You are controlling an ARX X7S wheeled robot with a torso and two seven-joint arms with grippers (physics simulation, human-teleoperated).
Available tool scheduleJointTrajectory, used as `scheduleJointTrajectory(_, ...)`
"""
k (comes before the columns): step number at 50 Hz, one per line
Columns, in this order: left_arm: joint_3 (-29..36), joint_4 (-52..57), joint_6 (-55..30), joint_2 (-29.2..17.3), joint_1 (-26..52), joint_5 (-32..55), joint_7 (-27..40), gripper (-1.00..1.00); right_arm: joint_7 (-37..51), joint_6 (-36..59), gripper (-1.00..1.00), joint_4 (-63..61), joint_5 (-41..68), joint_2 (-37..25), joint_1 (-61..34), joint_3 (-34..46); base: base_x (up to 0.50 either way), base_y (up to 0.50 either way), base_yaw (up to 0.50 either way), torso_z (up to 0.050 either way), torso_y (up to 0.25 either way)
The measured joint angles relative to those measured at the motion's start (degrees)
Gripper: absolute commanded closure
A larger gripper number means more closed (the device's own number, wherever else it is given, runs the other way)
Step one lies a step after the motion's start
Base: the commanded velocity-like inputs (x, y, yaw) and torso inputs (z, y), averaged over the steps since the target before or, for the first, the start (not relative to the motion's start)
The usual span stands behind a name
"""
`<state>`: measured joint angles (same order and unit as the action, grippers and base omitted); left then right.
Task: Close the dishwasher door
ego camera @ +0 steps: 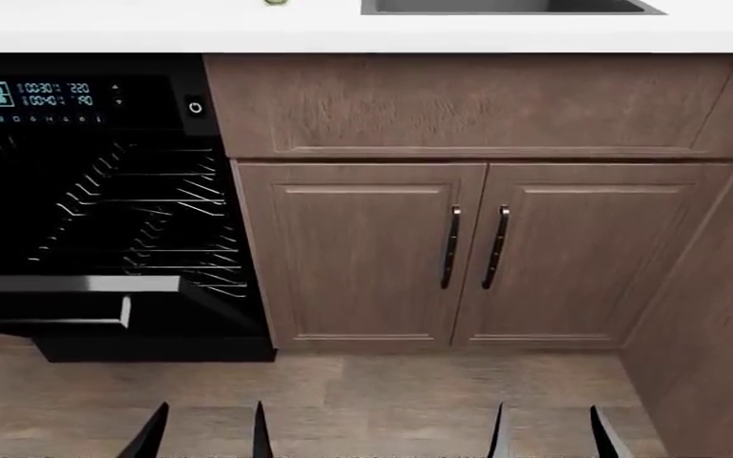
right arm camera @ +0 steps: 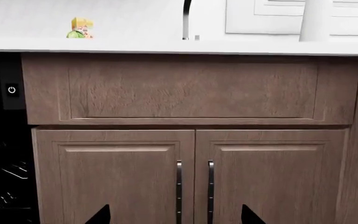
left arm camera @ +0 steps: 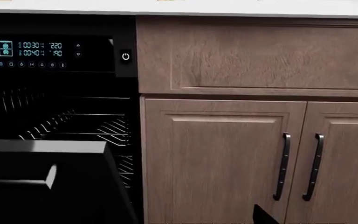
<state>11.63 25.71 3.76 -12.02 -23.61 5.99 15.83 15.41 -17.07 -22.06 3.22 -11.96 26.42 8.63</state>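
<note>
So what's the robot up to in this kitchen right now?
It faces an open dishwasher: the dishwasher door hangs down, leaving the wire racks and lit control panel exposed. Neither arm touches anything yet. The left end effector and right end effector both hover open above the floor, the left before the dishwasher and the right before the wooden cabinet doors, so the closing hasn't begun.

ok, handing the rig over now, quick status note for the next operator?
Left pincer: open, empty, low in front of the open dishwasher.
Right pincer: open, empty, facing the wooden cabinet doors.
Dishwasher door: hanging open, its edge strip and bar handle toward the robot, racks exposed, control panel lit.
Done: nothing yet; neither pincer touches the door.
Left: probably bring the left arm under or against the door and swing it up until shut.
</note>
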Motion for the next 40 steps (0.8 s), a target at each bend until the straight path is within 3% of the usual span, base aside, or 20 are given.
scheduleJointTrajectory(40,1.08,0.16,0.06,-1.3,0.24,0.77,1.42,-1.0,1.54,-0.21,-1.0,-0.03,0.35,-1.26,-0.13,1.06,0.0,0.0,0.0,-0.05,0.095)
